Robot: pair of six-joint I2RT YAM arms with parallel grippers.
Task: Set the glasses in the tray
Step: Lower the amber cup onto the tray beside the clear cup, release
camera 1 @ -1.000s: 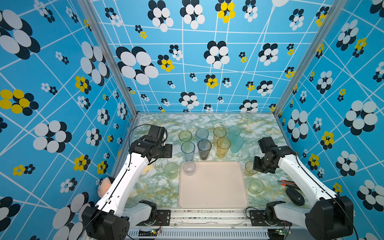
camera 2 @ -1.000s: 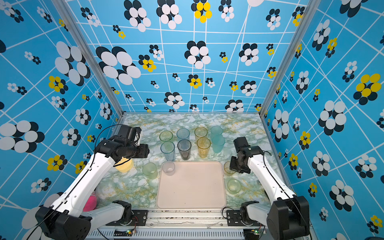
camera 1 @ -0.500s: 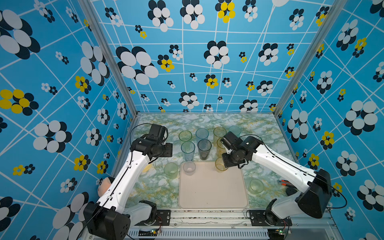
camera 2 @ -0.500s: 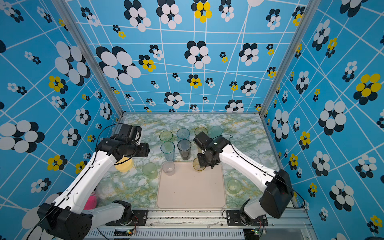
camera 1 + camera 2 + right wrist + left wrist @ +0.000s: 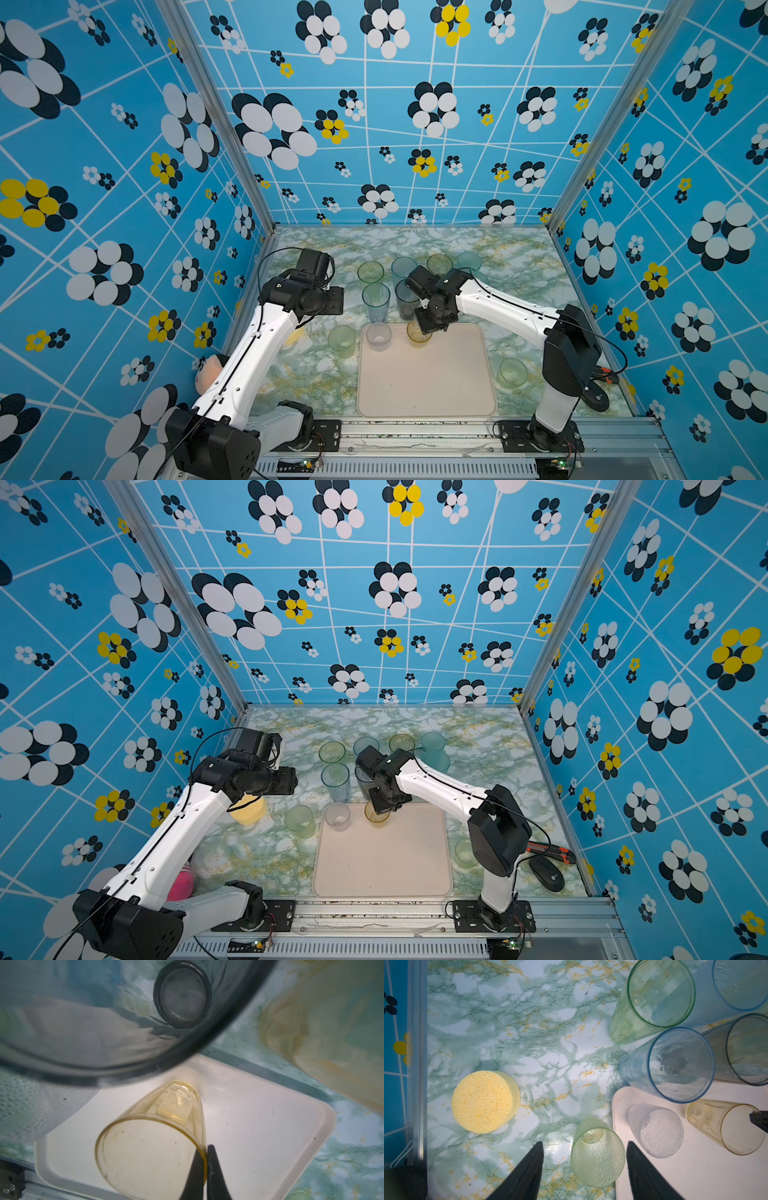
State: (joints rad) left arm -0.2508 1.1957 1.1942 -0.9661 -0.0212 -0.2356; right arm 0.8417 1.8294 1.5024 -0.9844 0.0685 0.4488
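Amber short glass is pinched at its rim by the right gripper, fingers clenched on the wall, one inside and one outside. In both top views it stands upright inside the far edge of the tray; cannot tell if its base touches the tray floor. Clear short glass stands in the tray's far left corner, just beside the amber one, not touching. Left gripper is released, fingers spread wide, holding nothing. Short green glass shows between them, on the marble table just beside the tray's left edge. Second short green glass is on the table right of the tray. Tall blue glass, tall green glass and smoky grey glass stand behind the tray. Yellow sponge disc lies on the table, well apart from the tray.
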